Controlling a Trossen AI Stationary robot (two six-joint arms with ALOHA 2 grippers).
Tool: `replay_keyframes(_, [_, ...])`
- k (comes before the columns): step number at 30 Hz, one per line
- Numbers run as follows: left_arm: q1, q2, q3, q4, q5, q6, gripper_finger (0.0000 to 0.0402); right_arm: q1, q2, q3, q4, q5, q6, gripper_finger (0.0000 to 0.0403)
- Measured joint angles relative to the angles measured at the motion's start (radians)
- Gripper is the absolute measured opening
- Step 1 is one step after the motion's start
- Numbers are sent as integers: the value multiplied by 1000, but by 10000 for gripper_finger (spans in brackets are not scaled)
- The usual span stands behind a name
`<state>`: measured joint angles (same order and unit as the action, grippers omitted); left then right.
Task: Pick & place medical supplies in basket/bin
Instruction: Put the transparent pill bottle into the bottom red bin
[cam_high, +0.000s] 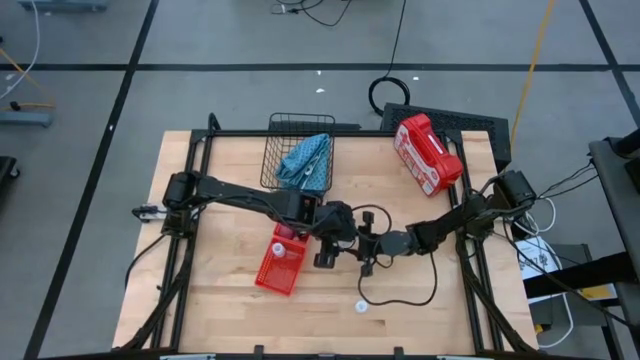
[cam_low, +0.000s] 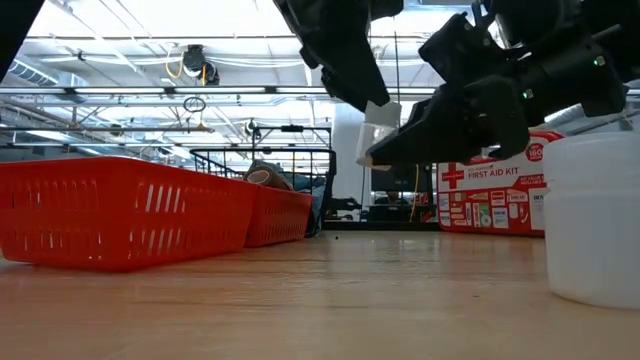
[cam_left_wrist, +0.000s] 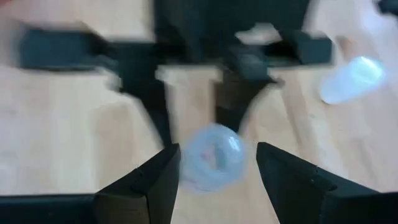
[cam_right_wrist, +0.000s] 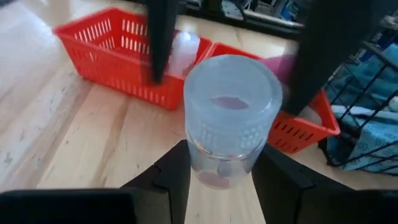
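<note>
Small clear vial with ribbed white cap (cam_right_wrist: 231, 118): clamped between the right gripper's (cam_high: 366, 252) fingers, raised above the table's middle. Left gripper (cam_high: 328, 250): just left of it, fingers apart around the same vial, contact unclear. Two red perforated plastic bins (cam_high: 279, 262): left of both grippers. Black wire basket (cam_high: 296, 150): farther back, containing a light-blue textured pouch (cam_high: 305, 160). Second white vial (cam_high: 361, 306): near edge. Red-and-white first-aid case (cam_high: 427, 152): far right.

Pale wood tabletop (cam_high: 200, 300), matt, fine grain. Red perforated plastic bins (cam_right_wrist: 118, 53), slightly glossy. Black wire basket (cam_high: 285, 135), thin metal mesh. Translucent frosted plastic vial (cam_right_wrist: 230, 118), ribbed cap. Light-blue pouch (cam_high: 308, 160), soft textured cloth.
</note>
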<state>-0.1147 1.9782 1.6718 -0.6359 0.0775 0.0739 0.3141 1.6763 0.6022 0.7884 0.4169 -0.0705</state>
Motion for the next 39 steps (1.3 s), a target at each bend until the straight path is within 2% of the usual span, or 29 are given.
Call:
replay_keyframes(3, [-4,1,-1,-5,34,8,223,1,-1,1,-3,-7,-2,135])
replay_keyframes(9, [-12,1,-1,-6,1,52,223,3,-1,1,-3,-5,-3,135])
replay_keyframes(39, [-9,1,-1,-6,-10,99,223,21,-2,0,1,-20,-131,135])
